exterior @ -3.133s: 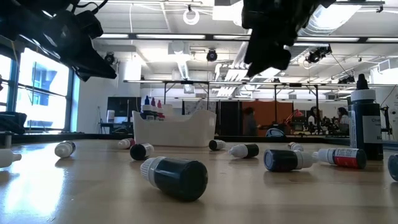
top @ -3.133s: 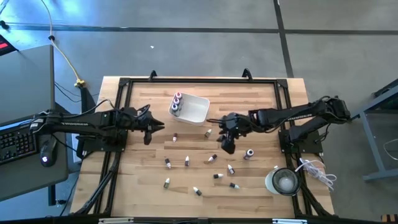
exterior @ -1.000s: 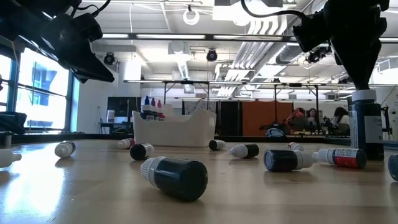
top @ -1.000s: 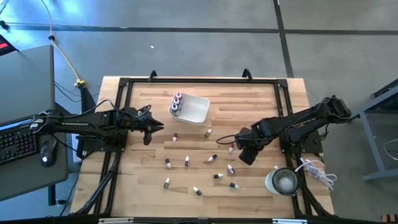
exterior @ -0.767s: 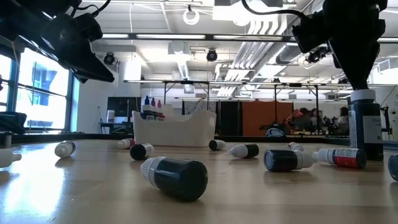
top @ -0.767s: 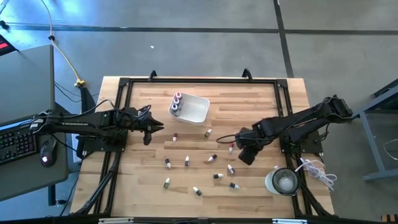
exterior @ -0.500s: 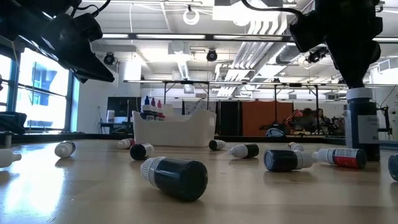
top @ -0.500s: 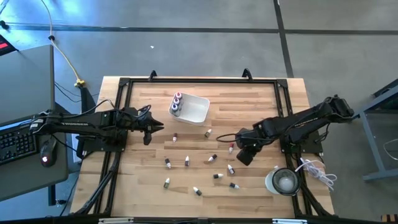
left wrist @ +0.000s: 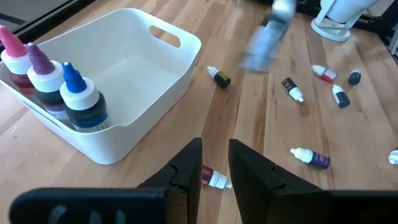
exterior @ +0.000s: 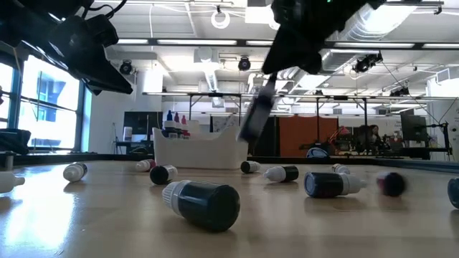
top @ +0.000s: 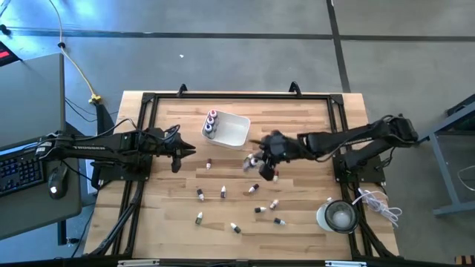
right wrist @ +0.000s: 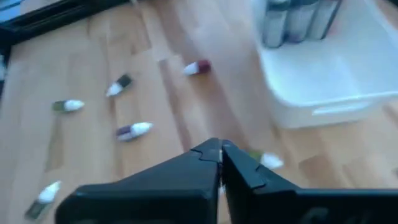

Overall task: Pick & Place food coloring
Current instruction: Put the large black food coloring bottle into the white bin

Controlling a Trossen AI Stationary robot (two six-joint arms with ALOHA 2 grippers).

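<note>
My right gripper [top: 263,165] hangs over the table's middle, just near and right of the white tray [top: 228,132], shut on a tall dark food coloring bottle [exterior: 253,120]. The bottle shows blurred in the left wrist view [left wrist: 262,40]. Three capped bottles [left wrist: 46,81] stand in the tray's far left corner. Several small dropper bottles [top: 223,193] lie on their sides on the wood. My left gripper [top: 189,152] waits left of the tray, open, nothing between its fingers [left wrist: 186,168]. My right gripper holds the dark bottle by its upper end [exterior: 265,84], coming at it from above. The bottle hangs tilted below the fingers, clear of the table. In the right wrist view the fingers [right wrist: 205,155] look shut tip to tip and hide the place of contact.
A round clear container [top: 340,215] stands at the near right. A black frame [top: 237,96] runs along the far side of the table. Small bottles [exterior: 204,204] dot the wood between the tray and the near edge.
My right gripper has lifted the tall dark bottle off the table at the right and carried it quickly up and toward the left and far side, toward the tray. The bottle stood upright then; it now hangs tilted and clear.
</note>
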